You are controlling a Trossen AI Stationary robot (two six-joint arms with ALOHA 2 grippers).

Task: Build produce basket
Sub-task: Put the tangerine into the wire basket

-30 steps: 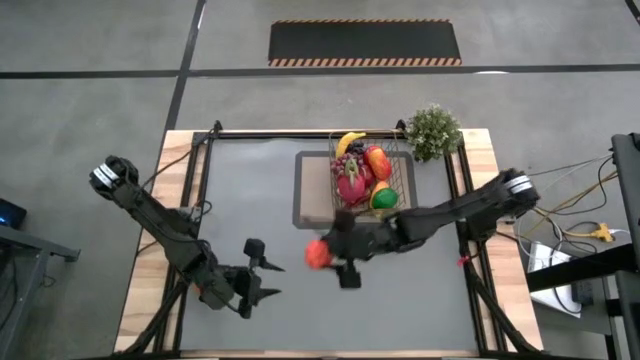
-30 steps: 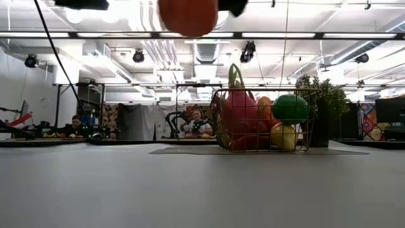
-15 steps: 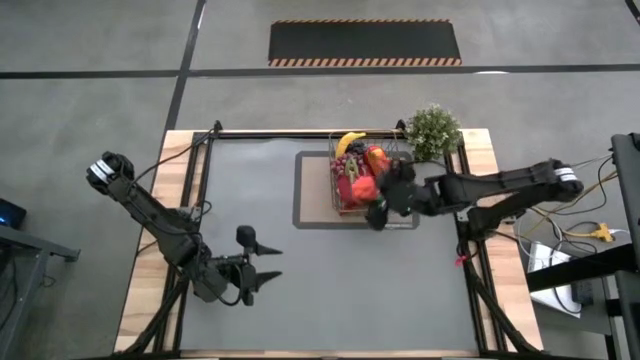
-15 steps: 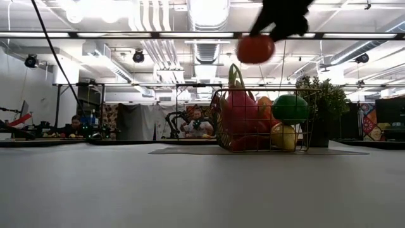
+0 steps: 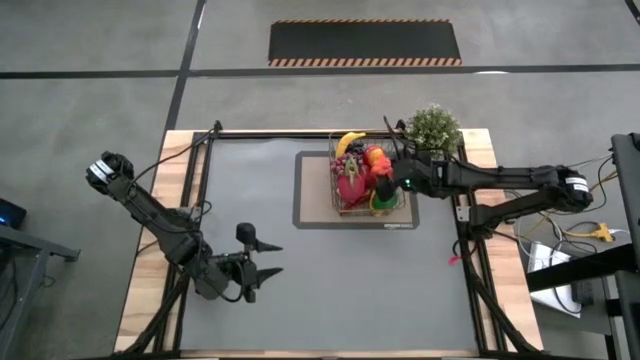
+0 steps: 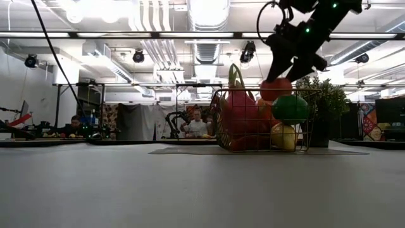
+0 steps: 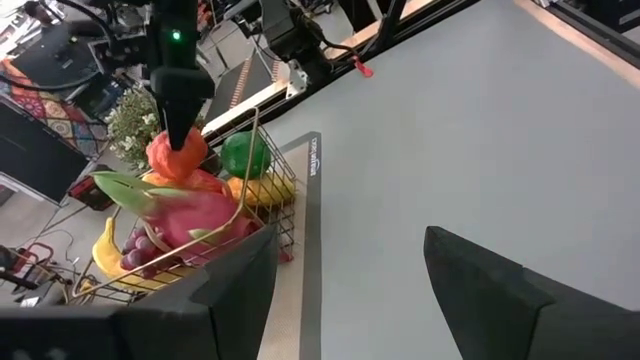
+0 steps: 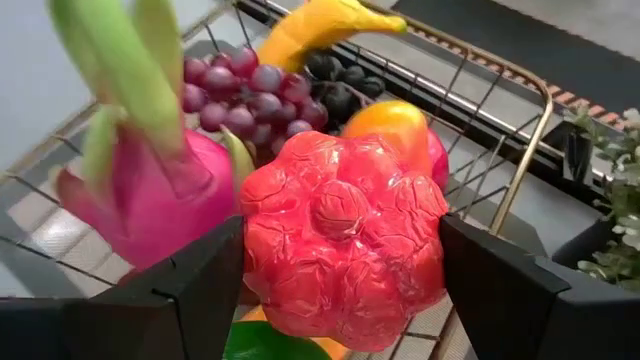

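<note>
the right gripper [image 8: 340, 290] holds a bumpy red fruit [image 8: 340, 235] clamped between its 2 fingers, right over the basket [image 5: 368, 200]. i'd lower it into the gap just beneath, beside the dragon fruit [image 8: 150, 205], before letting go, lest it roll off the pile.

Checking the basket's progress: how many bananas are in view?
1. The banana lies at the far edge of the basket, beside the grapes. Others may be hidden under the pile.

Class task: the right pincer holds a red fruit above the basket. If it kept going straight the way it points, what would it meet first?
Probably the produce piled in the basket: the right pincer with its red fruit points at it, though depth is unclear.
</note>
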